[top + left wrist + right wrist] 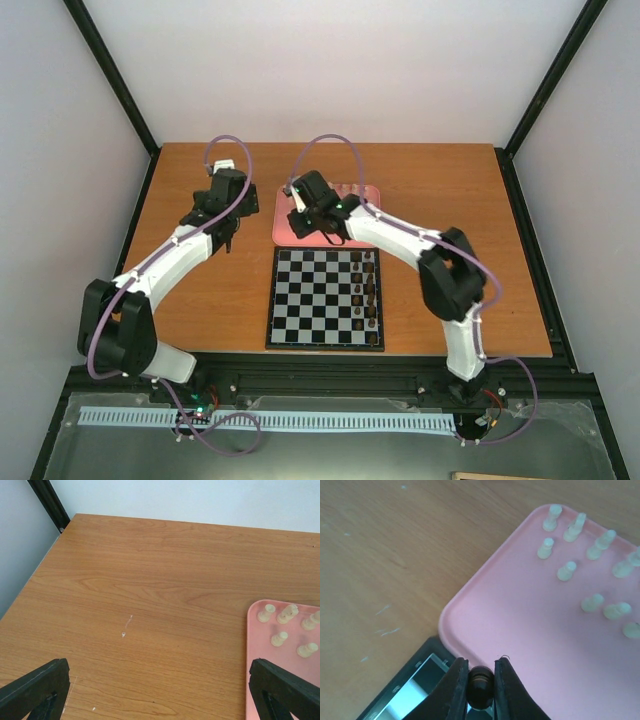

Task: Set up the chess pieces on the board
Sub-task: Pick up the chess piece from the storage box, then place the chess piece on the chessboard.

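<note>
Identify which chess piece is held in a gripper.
The dark piece in the right gripper; cream pieces sit on the pink tray, other dark ones on the board.

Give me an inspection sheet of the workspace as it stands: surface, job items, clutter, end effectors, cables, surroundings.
Surface: wooden table, a few small pale marks.
Job's things: board lies flat near the arms. Dark pieces stand in two columns along its right side. Cream pieces sit on the pink tray beyond the board.
Clutter: nothing seen.
End effectors: left end effector open, over bare table left of the tray. Right end effector shut on one dark piece, over the tray's corner by the board edge.
Cables: purple cables loop above both wrists, clear of the pieces.
Surroundings: white walls, black frame posts.
</note>
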Controlling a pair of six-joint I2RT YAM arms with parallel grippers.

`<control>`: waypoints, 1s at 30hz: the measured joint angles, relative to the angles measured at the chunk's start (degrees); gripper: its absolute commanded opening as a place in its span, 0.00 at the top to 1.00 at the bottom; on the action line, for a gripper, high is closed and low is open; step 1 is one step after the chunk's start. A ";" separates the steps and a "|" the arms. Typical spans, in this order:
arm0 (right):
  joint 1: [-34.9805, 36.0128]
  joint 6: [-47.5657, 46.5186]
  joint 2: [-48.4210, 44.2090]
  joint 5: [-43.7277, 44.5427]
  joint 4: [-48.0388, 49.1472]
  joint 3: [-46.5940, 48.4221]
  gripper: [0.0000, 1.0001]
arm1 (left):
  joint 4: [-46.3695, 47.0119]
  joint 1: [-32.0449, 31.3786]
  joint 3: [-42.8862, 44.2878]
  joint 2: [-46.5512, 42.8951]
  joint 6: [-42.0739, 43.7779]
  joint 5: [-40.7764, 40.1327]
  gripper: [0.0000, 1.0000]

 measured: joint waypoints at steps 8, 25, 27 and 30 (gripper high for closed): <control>8.52 5.01 -25.79 5.16 3.76 -25.00 0.93 | -0.07 0.00 0.00 1.05 0.00 -0.24 0.00; 24.35 24.61 -54.95 11.98 -9.53 -55.58 0.92 | -0.02 0.00 0.00 1.33 0.00 -0.33 0.00; 26.49 26.16 -54.25 12.44 -9.97 -56.11 0.92 | -0.02 0.00 0.00 1.42 0.00 -0.33 0.00; 29.18 27.80 -51.45 13.14 -10.19 -56.11 0.92 | -0.02 0.00 0.00 1.51 0.00 -0.33 0.00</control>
